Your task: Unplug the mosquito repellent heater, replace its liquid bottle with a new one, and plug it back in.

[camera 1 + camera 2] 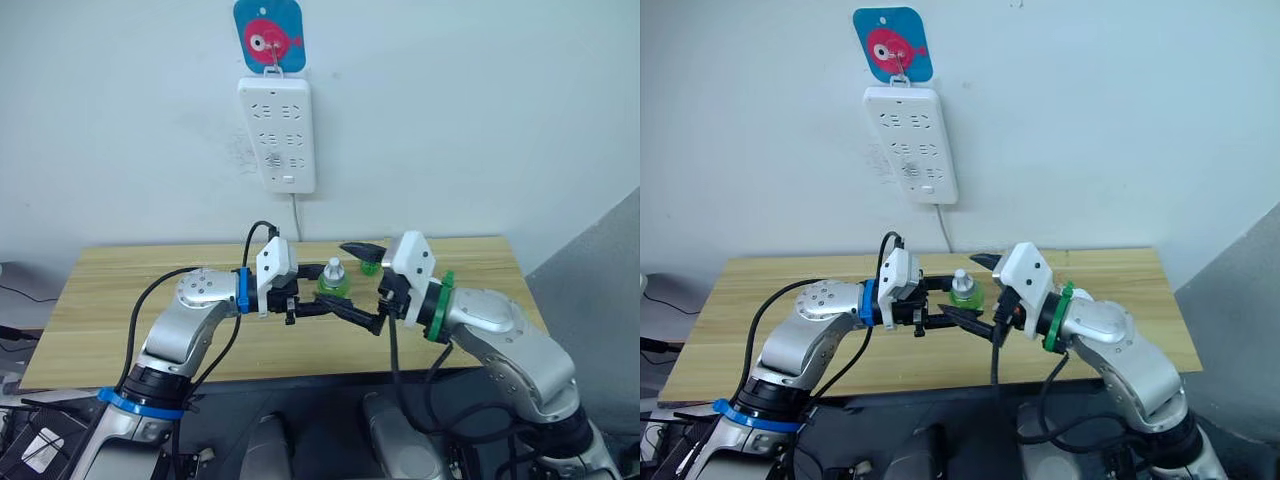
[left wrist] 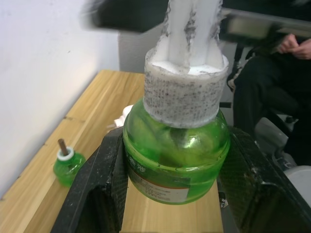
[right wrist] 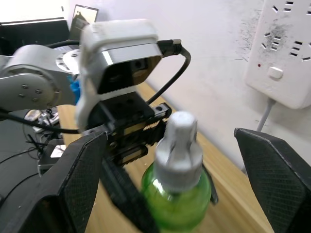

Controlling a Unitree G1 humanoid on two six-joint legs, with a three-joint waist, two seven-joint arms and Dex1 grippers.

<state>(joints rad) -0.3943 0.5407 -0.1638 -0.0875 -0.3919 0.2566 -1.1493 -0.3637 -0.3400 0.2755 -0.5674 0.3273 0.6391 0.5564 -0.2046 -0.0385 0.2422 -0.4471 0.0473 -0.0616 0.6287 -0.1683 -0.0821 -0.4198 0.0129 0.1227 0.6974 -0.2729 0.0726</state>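
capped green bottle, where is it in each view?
Left eye: capped green bottle at centre, between both grippers.
Right eye: at centre, above the table.
Left wrist: gripped between the left gripper's fingers.
Right wrist: low centre, between the open right fingers.
Shared landmark: white wall power strip.

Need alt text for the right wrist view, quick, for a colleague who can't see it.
A green bottle with a white cap stands between the open right pincer's fingers, gripped low by the left pincer. Behind it, a white power strip hangs on the wall above the wooden table.
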